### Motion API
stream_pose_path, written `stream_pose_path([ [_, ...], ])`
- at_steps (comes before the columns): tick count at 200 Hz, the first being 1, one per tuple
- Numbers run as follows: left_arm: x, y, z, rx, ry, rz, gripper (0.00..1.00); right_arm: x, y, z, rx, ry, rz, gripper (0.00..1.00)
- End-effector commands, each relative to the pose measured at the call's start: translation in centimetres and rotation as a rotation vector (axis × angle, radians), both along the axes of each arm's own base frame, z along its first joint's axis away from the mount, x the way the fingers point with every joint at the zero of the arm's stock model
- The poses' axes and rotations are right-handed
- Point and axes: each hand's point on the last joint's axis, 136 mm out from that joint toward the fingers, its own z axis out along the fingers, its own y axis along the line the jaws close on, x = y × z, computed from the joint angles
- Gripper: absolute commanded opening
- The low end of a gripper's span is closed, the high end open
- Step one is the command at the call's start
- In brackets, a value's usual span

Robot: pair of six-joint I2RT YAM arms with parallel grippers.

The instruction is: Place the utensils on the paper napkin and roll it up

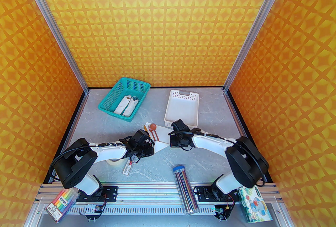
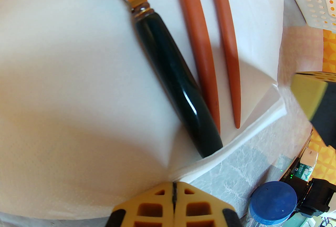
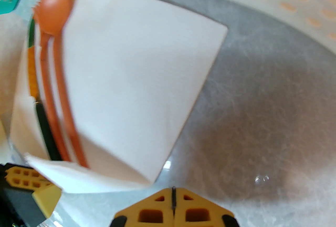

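1. White paper napkin [image 1: 160, 145] lies at the middle of the table [image 1: 215, 142]. From the top camera both wrists cover only parts of it.
2. On the napkin lie the utensils, side by side: the knife [image 2: 170, 71] with dark handle, and two orange-brown handles beside it. The handle ends go under a folded flap at the napkin's near edge.
3. The knife blade is cut off by the top border of the left wrist view.
4. The right wrist view is blurred. There the spoon [image 3: 55, 8] shows its round bowl, and the fork [image 3: 36, 9] is only a few unclear tines beside it.
5. Left gripper [image 2: 173, 192] is clenched, its tips at the napkin's near edge where a crease runs into them. If paper is between them, I cannot tell.
6. Right gripper [image 3: 173, 194] is clenched too, over bare table just beside the napkin's right corner, grasping nothing.
7. Bare table stays to the right of the napkin, while the white tray [image 1: 183, 93] is near behind it.
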Motion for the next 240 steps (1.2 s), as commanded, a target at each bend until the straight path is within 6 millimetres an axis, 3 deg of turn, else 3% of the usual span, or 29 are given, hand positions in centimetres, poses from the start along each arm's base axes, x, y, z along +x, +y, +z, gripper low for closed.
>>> stream_pose_path([
  [1, -0.8, 1.9, -1.7, 0.089, 0.055, 0.027, 0.0, -0.1, -0.5, 1.2, 0.009, -0.039, 0.018, 0.05],
  [29, -0.7, 1.9, -1.6, 0.086, 0.052, 0.028, 0.0, 0.8, 1.1, 2.7, 0.067, -0.094, 0.08, 0.06],
  [73, -0.6, 1.8, -1.5, 0.081, 0.05, 0.031, 0.0, 4.8, 1.6, 5.2, 0.039, -0.2, 0.102, 0.05],
  [119, -0.6, 1.8, -1.5, 0.081, 0.051, 0.032, 0.0, 8.2, 1.2, 5.4, 0.022, -0.223, 0.091, 0.04],
  [156, -0.6, 1.8, -1.5, 0.081, 0.054, 0.036, 0.0, 9.7, 0.4, 4.9, 0.007, -0.223, 0.075, 0.04],
  [240, -0.6, 1.7, -1.6, 0.083, 0.059, 0.039, 0.0, 13.7, -3.7, 4.0, -0.031, -0.213, -0.004, 0.04],
])
